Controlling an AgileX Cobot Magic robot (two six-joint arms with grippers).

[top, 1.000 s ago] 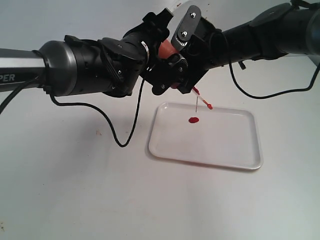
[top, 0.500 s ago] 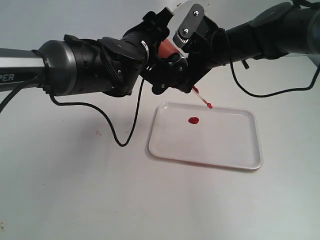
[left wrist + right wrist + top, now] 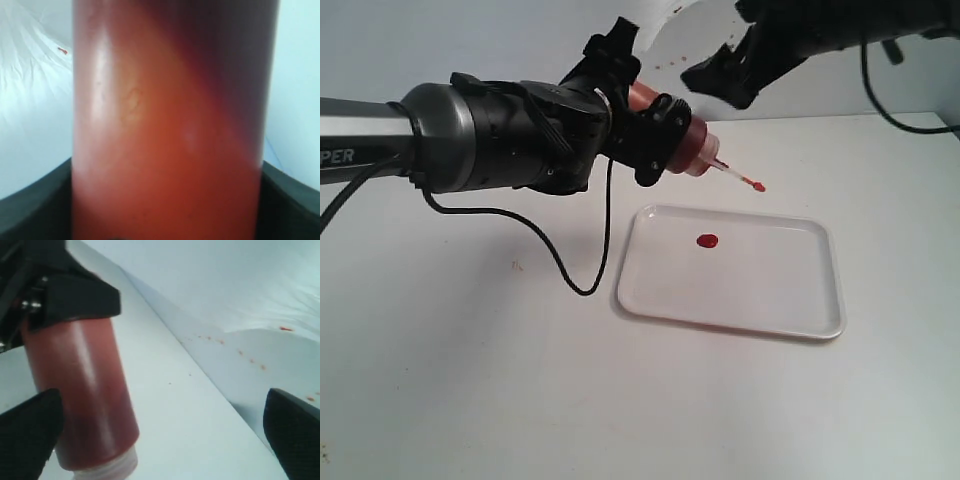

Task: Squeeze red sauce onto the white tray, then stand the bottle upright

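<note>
My left gripper (image 3: 658, 135) is shut on the bottle (image 3: 688, 142) and holds it tilted above the table, nozzle (image 3: 732, 174) pointing right and slightly down past the far edge of the white tray (image 3: 775, 285). The tethered red tip cap (image 3: 757, 186) hangs off the nozzle. A small round blob of red sauce (image 3: 707, 241) lies on the tray's far left part. The bottle (image 3: 170, 125) fills the left wrist view between the left gripper (image 3: 165, 205) fingers. My right gripper (image 3: 725, 78) is open, up and right of the bottle (image 3: 85, 390); the right gripper (image 3: 160, 440) holds nothing.
A black cable (image 3: 560, 265) loops from the left arm down onto the white table, left of the tray. The white backdrop (image 3: 240, 300) behind carries tiny red-brown specks. The right arm (image 3: 840, 30) crosses the top right corner.
The right gripper has let go of the bottle and pulled away up and to the right. The sauce stream has stopped. The bottle's nozzle has swung up toward level.
</note>
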